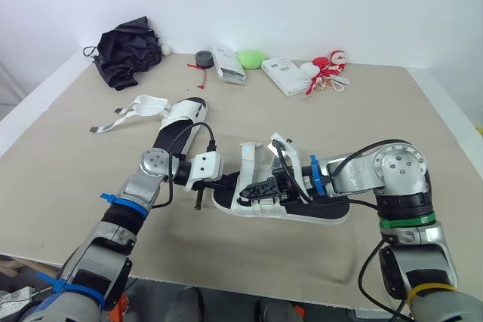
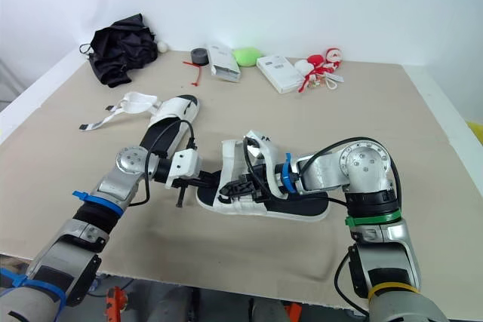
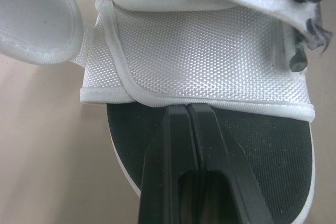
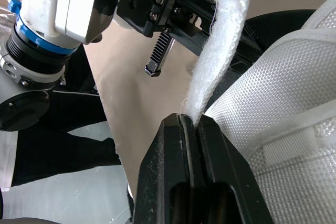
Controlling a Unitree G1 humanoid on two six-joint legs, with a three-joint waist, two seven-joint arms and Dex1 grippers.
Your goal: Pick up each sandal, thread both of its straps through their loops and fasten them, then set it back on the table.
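The near sandal [image 1: 302, 209], with a black sole and white mesh bands, lies in the middle of the table [image 1: 423, 118]. My left gripper [image 3: 190, 109] is at its toe end, shut with its tips at the hem of the front band [image 3: 210, 51]. My right gripper [image 4: 191, 119] reaches in from the heel side and is shut on a fuzzy white strap [image 4: 220, 40], holding it raised over the bands. The second sandal [image 1: 179, 120] lies further back on the left, its straps [image 1: 128, 113] undone and spread on the table.
Along the back edge lie a black bundled umbrella [image 1: 127, 54], a tape roll [image 1: 204, 58], two white boxes [image 1: 229, 64], a green object [image 1: 250, 58] and red-and-white toys [image 1: 326, 69]. The table's front edge runs close under both arms.
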